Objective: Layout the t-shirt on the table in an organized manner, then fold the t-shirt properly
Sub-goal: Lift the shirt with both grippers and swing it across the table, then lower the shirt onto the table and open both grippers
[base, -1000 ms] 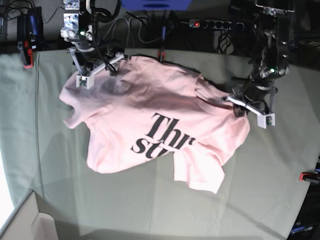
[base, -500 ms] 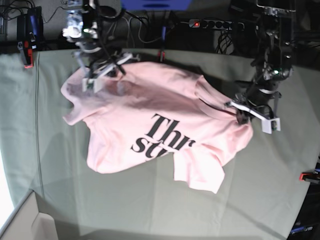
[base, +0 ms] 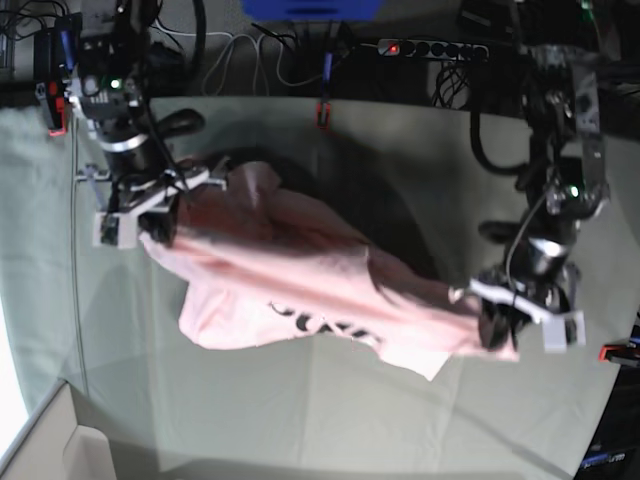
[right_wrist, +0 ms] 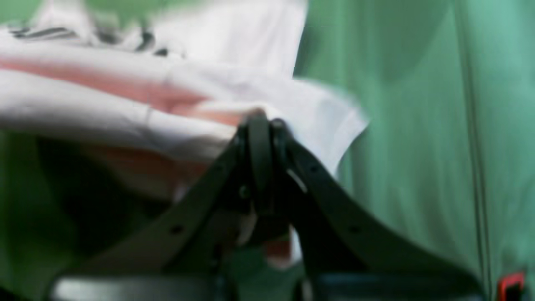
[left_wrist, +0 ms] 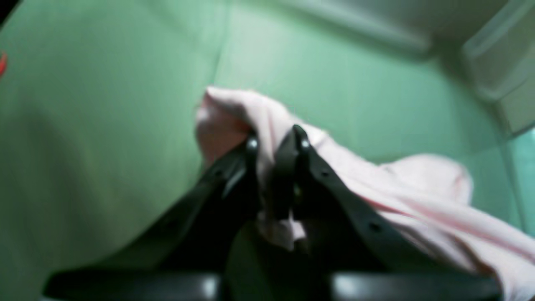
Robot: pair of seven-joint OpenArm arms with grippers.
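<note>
Presently, the t-shirt is hanging as a stretched pink band between the two arms, its middle sagging onto the table with black lettering creased along the lower fold.

- Item, right gripper: jaws are pinching shut on a bunched edge of the t-shirt at the far left of the base view; the wrist view is showing cloth squeezed at the fingertips. Which part of the garment this is cannot be told.
- Item, left gripper: jaws are standing narrow, clamping a pink fold of the t-shirt at the near right of the base view.
- Purpose, as judged: gripping two opposite ends is letting the arms pull the cloth taut, so that it can be lowered flat instead of crumpled. The layout step is only beginning; folding is not yet possible.
- Item, table edges: a red clamp is sitting at the far edge, another red clamp at the right, just beyond the left gripper.
- Item, open room: bare cloth is lying wide in front of the shirt and toward the left; the right side is tighter.
</note>
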